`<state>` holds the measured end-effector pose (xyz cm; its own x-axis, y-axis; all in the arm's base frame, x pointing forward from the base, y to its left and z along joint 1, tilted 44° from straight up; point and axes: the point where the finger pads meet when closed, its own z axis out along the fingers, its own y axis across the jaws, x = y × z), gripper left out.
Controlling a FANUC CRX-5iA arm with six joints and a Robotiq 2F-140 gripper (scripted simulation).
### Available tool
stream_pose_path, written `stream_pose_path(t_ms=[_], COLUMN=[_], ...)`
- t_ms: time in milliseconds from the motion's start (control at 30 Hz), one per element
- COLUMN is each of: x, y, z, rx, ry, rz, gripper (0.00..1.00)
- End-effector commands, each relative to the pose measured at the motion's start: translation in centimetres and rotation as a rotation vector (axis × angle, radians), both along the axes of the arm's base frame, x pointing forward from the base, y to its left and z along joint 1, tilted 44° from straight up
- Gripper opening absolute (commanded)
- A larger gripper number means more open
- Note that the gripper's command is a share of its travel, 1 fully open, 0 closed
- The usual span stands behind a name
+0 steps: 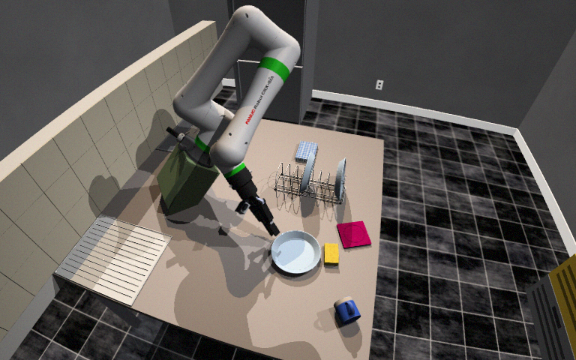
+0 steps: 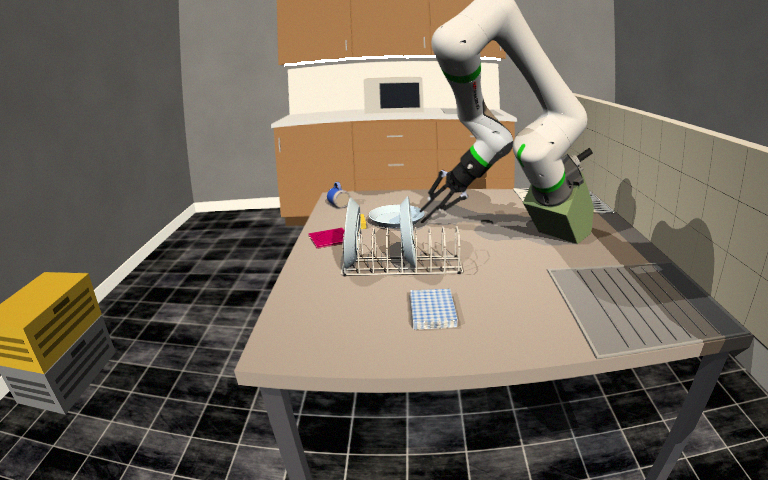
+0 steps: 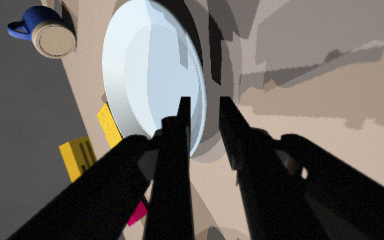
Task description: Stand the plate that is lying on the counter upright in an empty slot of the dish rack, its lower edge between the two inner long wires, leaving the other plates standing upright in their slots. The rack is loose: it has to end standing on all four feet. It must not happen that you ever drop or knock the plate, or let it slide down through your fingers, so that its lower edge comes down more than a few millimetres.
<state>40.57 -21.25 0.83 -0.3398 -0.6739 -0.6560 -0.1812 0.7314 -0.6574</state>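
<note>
A pale blue plate (image 1: 295, 251) lies flat on the counter; it also shows in the exterior view (image 2: 393, 213) and the wrist view (image 3: 151, 75). My gripper (image 1: 274, 231) is low at the plate's far-left rim, tilted down. In the wrist view the fingers stand narrowly apart and straddle the rim, one over the plate's inside and one outside, with a gap on each side. The wire dish rack (image 1: 310, 183) stands behind on its feet, with two plates upright (image 1: 309, 170) (image 1: 340, 178) and empty slots between them.
A yellow sponge (image 1: 331, 253) lies just off the plate's right side, with a pink cloth (image 1: 353, 233) beyond it. A blue mug (image 1: 346, 310) lies near the front edge. A checkered cloth (image 1: 306, 151) lies behind the rack. The green robot base (image 1: 186, 178) and a drain board (image 1: 113, 258) are to the left.
</note>
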Motion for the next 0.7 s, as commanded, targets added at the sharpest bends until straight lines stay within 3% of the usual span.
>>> stream_pose_path(t_ms=[0,667], x=[0.04,0.86], y=[-0.06,-0.16], z=[0.0,-0.33], rx=[-0.001,-0.001], ry=[0.0,0.0], rz=[0.0,0.0], gripper=[0.24,0.24])
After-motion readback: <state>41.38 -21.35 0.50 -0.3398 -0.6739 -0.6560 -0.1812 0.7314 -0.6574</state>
